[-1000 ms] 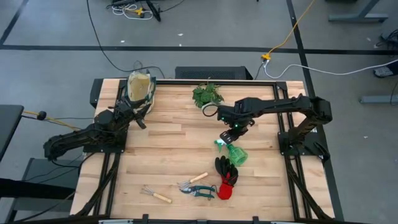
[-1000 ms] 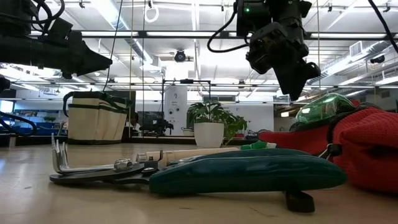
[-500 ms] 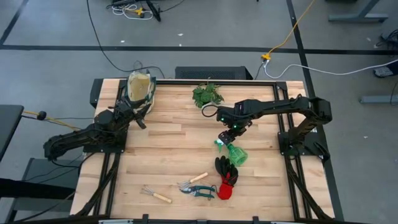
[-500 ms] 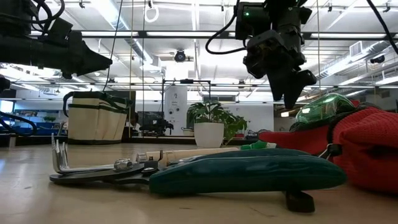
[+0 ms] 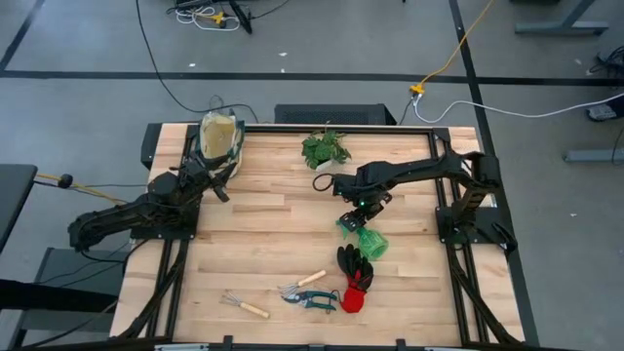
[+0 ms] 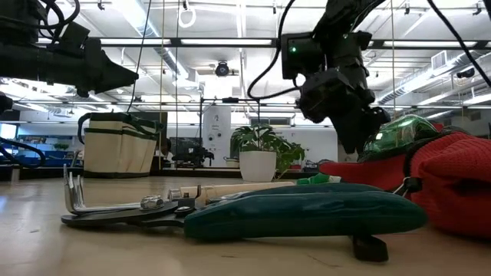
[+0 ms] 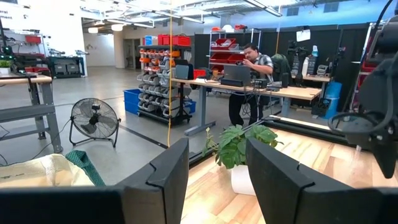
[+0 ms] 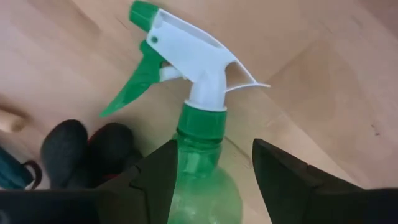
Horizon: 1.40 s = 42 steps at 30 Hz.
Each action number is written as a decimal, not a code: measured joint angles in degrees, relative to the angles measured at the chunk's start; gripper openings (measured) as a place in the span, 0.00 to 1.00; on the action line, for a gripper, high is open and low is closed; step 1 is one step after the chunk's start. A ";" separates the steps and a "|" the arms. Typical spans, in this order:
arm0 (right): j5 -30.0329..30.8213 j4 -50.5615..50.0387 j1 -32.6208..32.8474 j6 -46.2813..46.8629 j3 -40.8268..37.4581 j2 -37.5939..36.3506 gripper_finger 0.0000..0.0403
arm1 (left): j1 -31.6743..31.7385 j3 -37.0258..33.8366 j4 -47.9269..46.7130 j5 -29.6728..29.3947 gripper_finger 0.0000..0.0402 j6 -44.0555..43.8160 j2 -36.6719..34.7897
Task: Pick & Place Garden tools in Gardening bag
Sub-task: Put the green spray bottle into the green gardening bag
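A green spray bottle (image 5: pixel 365 237) with a white trigger head (image 8: pixel 199 56) lies on its side on the table, right of centre. My right gripper (image 5: pixel 355 215) hangs just above it, pointing steeply down, open; its fingers (image 8: pixel 158 177) stand on either side of the bottle's neck (image 8: pixel 202 127) without clear touch. Black-and-red gloves (image 5: pixel 355 278), teal-handled shears (image 5: pixel 317 297) and a wooden-handled rake (image 5: pixel 244 308) lie near the front edge. The beige gardening bag (image 5: pixel 221 137) stands at the far left. My left gripper (image 7: pixel 217 180) waits open beside the bag.
A potted green plant (image 5: pixel 327 148) stands at the far edge, between the bag and my right arm. Another wooden-handled tool (image 5: pixel 308 281) lies by the shears. Bare wood lies between the bag and the tools. A person works at a desk (image 7: pixel 252 62) beyond the table.
My right gripper has come down toward the spray bottle until its fingers stand around the bottle's neck. The bottle and the other tools have stayed where they were.
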 joint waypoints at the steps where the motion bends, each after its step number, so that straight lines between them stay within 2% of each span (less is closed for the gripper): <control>1: -0.05 -0.16 0.00 0.00 0.00 0.35 0.52 | 0.02 -0.02 0.00 0.00 0.42 0.00 0.02; 26: -1.36 2.54 0.83 5.53 0.00 1.30 0.52 | 0.01 -0.02 0.00 0.00 0.42 0.01 0.00; 42: -0.26 3.06 2.16 5.57 0.00 1.32 0.52 | 0.01 -0.01 0.00 0.00 0.42 0.00 0.01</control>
